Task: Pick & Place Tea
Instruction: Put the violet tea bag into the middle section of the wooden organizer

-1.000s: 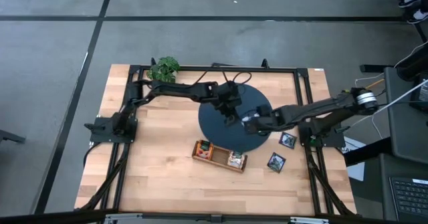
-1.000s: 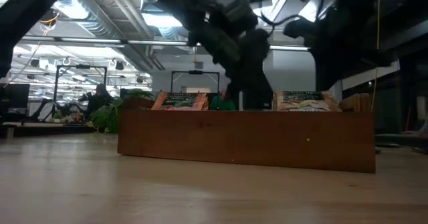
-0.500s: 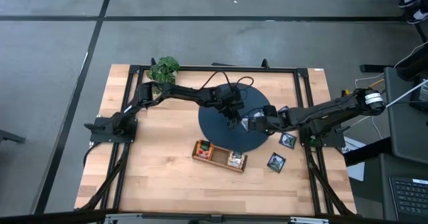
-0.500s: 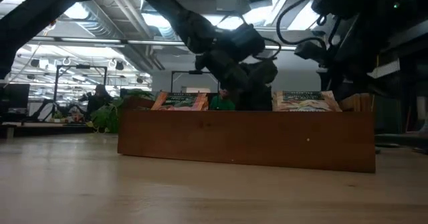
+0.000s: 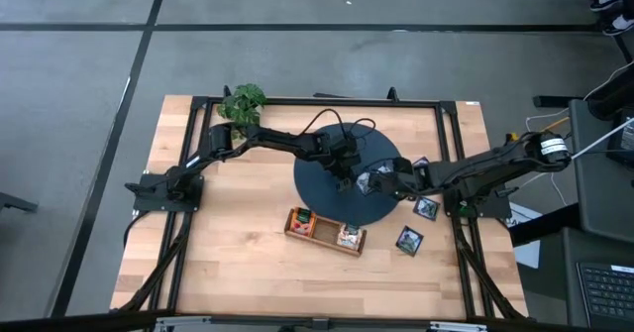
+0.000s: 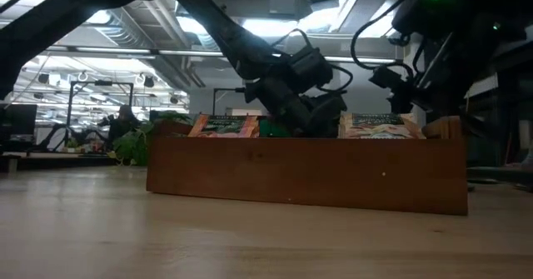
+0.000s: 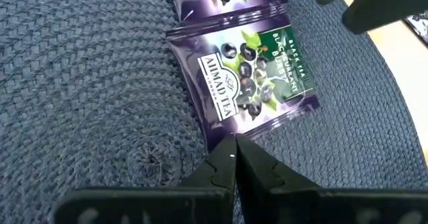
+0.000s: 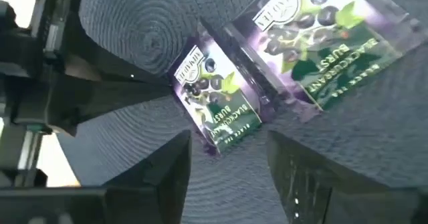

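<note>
Tea sachets (image 5: 301, 220) stand in the wooden tray (image 5: 325, 232).

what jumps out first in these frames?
Both arms meet over the round dark mat at the table's middle: the left pincer is shut, its tip at the edge of a purple blackcurrant tea sachet lying flat on the weave, with the right pincer open just beside it. A second purple sachet lies next to the first. In front of the mat sits the brown compartment tray with sachets standing in it.
</note>
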Robot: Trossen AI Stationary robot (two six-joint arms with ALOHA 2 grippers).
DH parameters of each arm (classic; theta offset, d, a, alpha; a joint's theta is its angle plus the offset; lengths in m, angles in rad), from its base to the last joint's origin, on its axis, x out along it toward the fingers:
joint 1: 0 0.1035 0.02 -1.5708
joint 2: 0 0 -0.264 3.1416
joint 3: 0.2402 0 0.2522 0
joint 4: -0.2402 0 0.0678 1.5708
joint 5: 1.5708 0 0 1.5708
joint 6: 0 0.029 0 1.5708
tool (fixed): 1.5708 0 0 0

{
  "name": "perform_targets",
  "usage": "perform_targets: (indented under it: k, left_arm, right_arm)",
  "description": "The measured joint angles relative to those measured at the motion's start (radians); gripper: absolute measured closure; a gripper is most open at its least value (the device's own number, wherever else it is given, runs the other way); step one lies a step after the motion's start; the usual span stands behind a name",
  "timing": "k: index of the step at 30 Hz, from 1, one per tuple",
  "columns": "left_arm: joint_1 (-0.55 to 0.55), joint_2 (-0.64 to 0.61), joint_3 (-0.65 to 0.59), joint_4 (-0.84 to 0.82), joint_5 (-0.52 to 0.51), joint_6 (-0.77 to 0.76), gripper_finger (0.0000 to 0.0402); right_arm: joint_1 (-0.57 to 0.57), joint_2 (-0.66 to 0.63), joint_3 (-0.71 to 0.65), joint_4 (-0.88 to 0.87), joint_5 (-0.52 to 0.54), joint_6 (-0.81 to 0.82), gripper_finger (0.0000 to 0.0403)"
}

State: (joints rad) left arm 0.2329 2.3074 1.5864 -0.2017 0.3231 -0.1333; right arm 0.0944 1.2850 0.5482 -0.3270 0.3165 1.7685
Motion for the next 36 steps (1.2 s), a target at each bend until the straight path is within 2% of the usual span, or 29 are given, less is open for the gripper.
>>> perform_targets:
  k: [5, 11, 17, 23, 26, 36]
  left_arm:
    - [0.000, 0.002, -0.001, 0.004, 0.001, -0.002, 0.0400]
    - [0.000, 0.005, 0.000, 0.002, 0.000, -0.002, 0.0400]
    - [0.000, 0.005, -0.001, 0.005, 0.001, -0.002, 0.0399]
    - [-0.001, 0.006, -0.002, 0.027, 0.018, -0.025, 0.0399]
    - [0.000, 0.008, -0.003, 0.046, 0.057, -0.064, 0.0400]
    - [-0.001, 0.008, -0.003, 0.047, 0.064, -0.082, 0.0400]
  right_arm:
    - [0.000, 0.000, -0.059, 0.108, 0.004, 0.025, 0.0207]
    - [0.000, 0.000, -0.110, 0.132, 0.006, 0.110, 0.0219]
    - [-0.004, 0.001, -0.135, 0.206, 0.054, 0.112, 0.0221]
    - [-0.039, 0.002, -0.146, 0.225, 0.056, 0.105, 0.0222]
    - [-0.058, 0.014, -0.146, 0.235, 0.036, 0.082, 0.0222]
    - [-0.068, 0.078, -0.146, 0.382, -0.027, 0.018, 0.0228]
